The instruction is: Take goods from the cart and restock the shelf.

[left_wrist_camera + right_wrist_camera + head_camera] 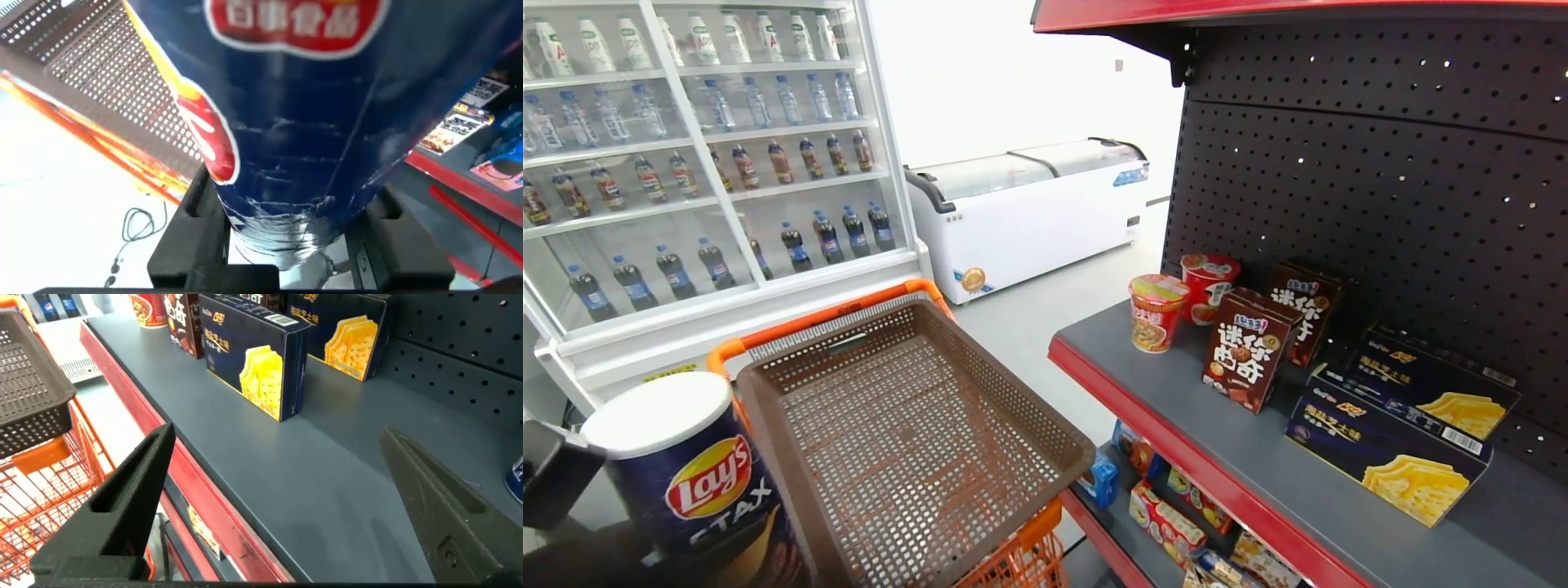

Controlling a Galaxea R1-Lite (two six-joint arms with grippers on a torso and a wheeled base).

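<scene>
So the chip can was in the left pincer, clamped near its bottom end with one black finger pressed on each side of the tube. From the left wrist view the can's dark blue body ran straight out from between the fingers. In the head view it sat low on the robot's left, white lid up and leaning a bit, right beside the left wall of the brown basket that rested on top of the orange cart. The can was well apart from the shelf.

The right pincer was holding nothing, fingers spread wide, hanging over a bare stretch of the grey shelf deck close to its red front edge. The nearest goods to it were the dark blue boxes, standing upright a little further along.

On the shelf itself: two cup noodles at the end nearest the cart, one behind the other. Next came two brown boxes standing upright, then the dark blue boxes in two rows against the pegboard back. The lower shelf had a mix of packets on it, too small to tell apart.

Behind the cart stood a glass-door cooler full of bottles, and a white chest freezer next to it.
</scene>
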